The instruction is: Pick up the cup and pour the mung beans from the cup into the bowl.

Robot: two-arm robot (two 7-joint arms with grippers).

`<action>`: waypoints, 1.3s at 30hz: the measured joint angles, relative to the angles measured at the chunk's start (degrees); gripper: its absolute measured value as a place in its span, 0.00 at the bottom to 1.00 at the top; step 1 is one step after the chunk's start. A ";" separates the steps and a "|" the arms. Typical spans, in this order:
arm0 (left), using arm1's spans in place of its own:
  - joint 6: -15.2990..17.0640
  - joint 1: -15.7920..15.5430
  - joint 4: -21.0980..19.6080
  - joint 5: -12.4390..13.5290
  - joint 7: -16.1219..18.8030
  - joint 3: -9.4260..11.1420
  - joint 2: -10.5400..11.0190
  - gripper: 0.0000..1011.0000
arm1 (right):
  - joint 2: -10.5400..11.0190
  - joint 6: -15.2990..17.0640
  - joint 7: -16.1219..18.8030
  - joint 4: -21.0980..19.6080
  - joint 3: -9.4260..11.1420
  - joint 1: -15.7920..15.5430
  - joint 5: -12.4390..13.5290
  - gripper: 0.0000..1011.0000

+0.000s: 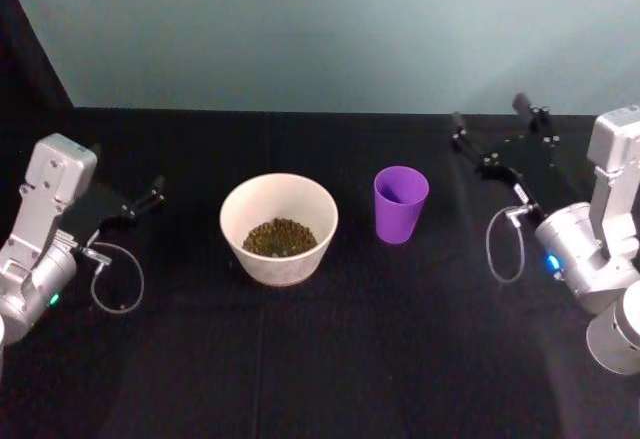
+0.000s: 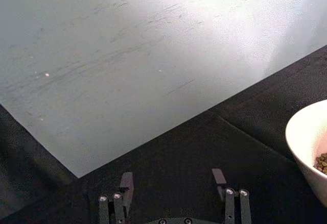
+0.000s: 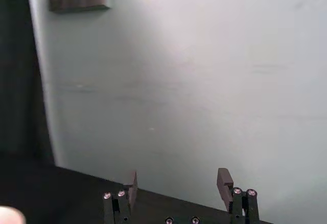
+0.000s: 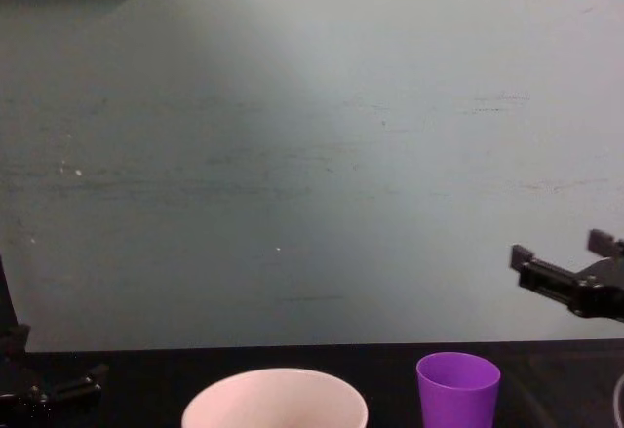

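- The cup [image 1: 401, 203] stands upright on the black table [image 1: 330, 359], just to the right of the bowl [image 1: 279, 228] and apart from it; nothing grips it.
- Mung beans [image 1: 280, 236] lie in the bowl's bottom, so the pour looks done and the cup appears to have been set down.
- The right gripper [image 1: 490, 124] hovers above the table beyond the cup, fingers spread, well clear of it.
- The left gripper [image 1: 146, 199] waits left of the bowl, fingers spread too, holding nothing.
- The cup is bright purple, smooth, tapered, handleless, its inside apparently empty.
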 joint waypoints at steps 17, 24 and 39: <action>0.00 0.00 0.00 0.00 0.00 0.00 0.00 0.99 | -0.78 16.30 -6.89 -1.20 1.42 0.34 -8.60 0.99; 0.00 0.00 0.00 0.00 0.00 0.00 0.00 0.99 | -1.12 16.69 -6.91 -1.23 1.86 0.34 -8.86 0.99; 0.00 0.00 0.00 0.00 0.00 0.00 0.00 0.99 | -1.01 16.43 -6.91 -1.21 1.68 0.34 -8.81 0.99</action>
